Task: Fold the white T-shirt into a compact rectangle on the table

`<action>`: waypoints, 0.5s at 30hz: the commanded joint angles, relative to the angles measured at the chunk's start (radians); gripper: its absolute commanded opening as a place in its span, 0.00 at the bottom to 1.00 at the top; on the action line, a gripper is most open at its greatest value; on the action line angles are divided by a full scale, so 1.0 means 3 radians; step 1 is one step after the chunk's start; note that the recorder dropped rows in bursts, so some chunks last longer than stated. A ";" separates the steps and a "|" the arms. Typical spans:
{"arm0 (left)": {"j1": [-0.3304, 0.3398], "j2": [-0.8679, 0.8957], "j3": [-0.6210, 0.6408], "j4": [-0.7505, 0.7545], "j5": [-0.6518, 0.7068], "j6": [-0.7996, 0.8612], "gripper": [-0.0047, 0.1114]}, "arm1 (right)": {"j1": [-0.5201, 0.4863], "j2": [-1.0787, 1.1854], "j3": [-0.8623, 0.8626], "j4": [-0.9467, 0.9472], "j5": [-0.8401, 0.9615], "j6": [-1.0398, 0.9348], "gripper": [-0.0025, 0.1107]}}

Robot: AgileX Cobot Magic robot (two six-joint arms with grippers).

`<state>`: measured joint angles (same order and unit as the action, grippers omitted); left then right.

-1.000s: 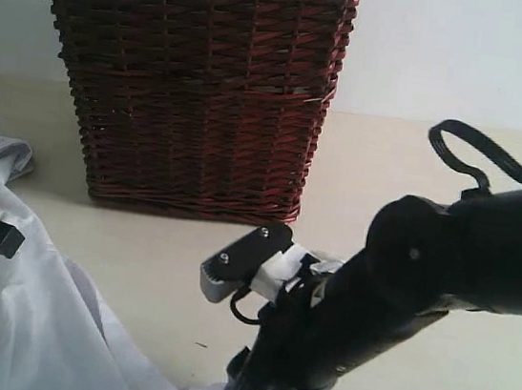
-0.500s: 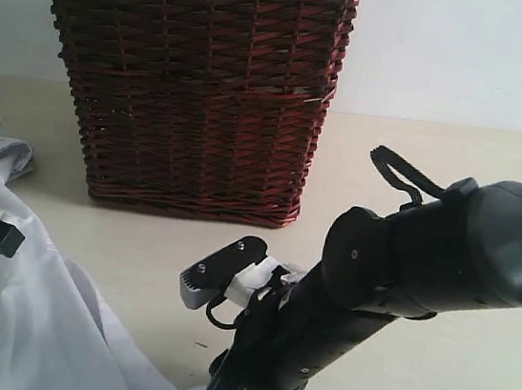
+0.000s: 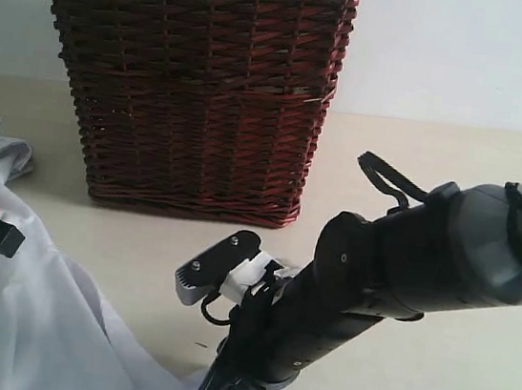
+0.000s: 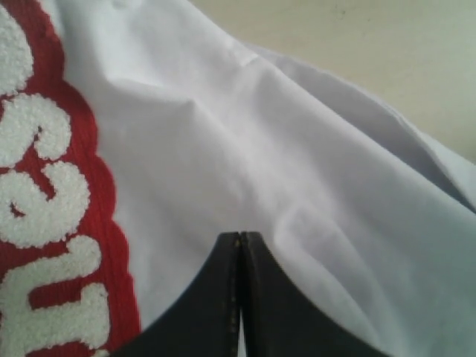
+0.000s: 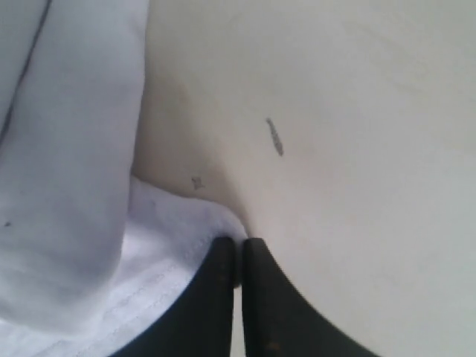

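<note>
White T-shirt [image 5: 74, 186] corner sits pinched between the closed right fingers [image 5: 208, 305].

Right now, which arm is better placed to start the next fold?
Right, probably. The right gripper is shut on the free edge of the white T-shirt on the table, ready to carry it over. The left gripper is shut mid-panel beside the lettering, a poorer place to fold from.

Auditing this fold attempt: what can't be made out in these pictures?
Exterior view: most of the white T-shirt runs off the lower left edge.
Right wrist view: the right gripper is shut at the hem; cloth between the tips is unclear.
Left wrist view: the lettering is cut by the edge, unreadable.
Exterior view: the basket hides its own inside.
</note>
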<state>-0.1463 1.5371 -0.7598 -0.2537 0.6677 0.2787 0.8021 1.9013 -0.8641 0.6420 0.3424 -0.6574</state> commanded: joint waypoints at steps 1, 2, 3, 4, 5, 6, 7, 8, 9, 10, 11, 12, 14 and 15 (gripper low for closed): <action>-0.0022 -0.0006 0.0005 -0.0013 -0.0012 0.0008 0.04 | 0.0002 0.0011 0.0028 -0.0551 -0.0146 0.0224 0.02; -0.0022 -0.0006 0.0005 -0.0013 -0.0012 0.0008 0.04 | 0.0002 -0.0009 0.0028 -0.0726 -0.0165 0.0364 0.02; -0.0022 -0.0006 0.0005 -0.0013 -0.0005 0.0008 0.04 | 0.0002 -0.0041 0.0028 -0.0993 -0.0179 0.0579 0.02; -0.0022 -0.0006 0.0005 -0.0013 -0.0005 0.0008 0.04 | 0.0002 -0.0061 0.0028 -0.1309 -0.0179 0.0838 0.02; -0.0022 -0.0006 0.0005 -0.0013 -0.0005 0.0008 0.04 | 0.0002 -0.0091 0.0028 -0.1590 -0.0179 0.1078 0.02; -0.0022 -0.0006 0.0005 -0.0013 -0.0005 0.0008 0.04 | 0.0002 -0.0110 0.0028 -0.1979 -0.0171 0.1416 0.02; -0.0022 -0.0006 0.0005 -0.0013 0.0001 0.0008 0.04 | 0.0002 -0.0127 0.0028 -0.2399 -0.0153 0.1805 0.02; -0.0022 -0.0006 0.0005 -0.0013 0.0001 0.0008 0.04 | 0.0002 -0.0135 0.0028 -0.2829 -0.0125 0.2210 0.02; -0.0022 -0.0006 0.0005 -0.0013 0.0011 0.0016 0.04 | 0.0002 -0.0149 0.0023 -0.3254 -0.0093 0.2604 0.02; -0.0022 -0.0006 0.0005 -0.0013 0.0011 0.0016 0.04 | 0.0002 -0.0155 0.0023 -0.3659 -0.0044 0.2980 0.02; -0.0022 -0.0006 0.0005 -0.0013 0.0011 0.0016 0.04 | 0.0002 -0.0161 0.0023 -0.3974 0.0003 0.3260 0.02; -0.0022 -0.0006 0.0005 -0.0013 0.0011 0.0016 0.04 | 0.0002 -0.0175 0.0023 -0.4363 0.0069 0.3600 0.02; -0.0022 -0.0006 0.0005 -0.0006 0.0017 0.0016 0.04 | 0.0002 -0.0182 0.0023 -0.5035 0.0235 0.4252 0.02; -0.0022 -0.0006 0.0005 -0.0006 0.0017 0.0016 0.04 | 0.0002 -0.0188 0.0023 -0.5262 0.0314 0.4480 0.02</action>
<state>-0.1463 1.5371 -0.7598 -0.2537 0.6697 0.2787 0.8021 1.8606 -0.8641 -0.6620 0.3757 0.4388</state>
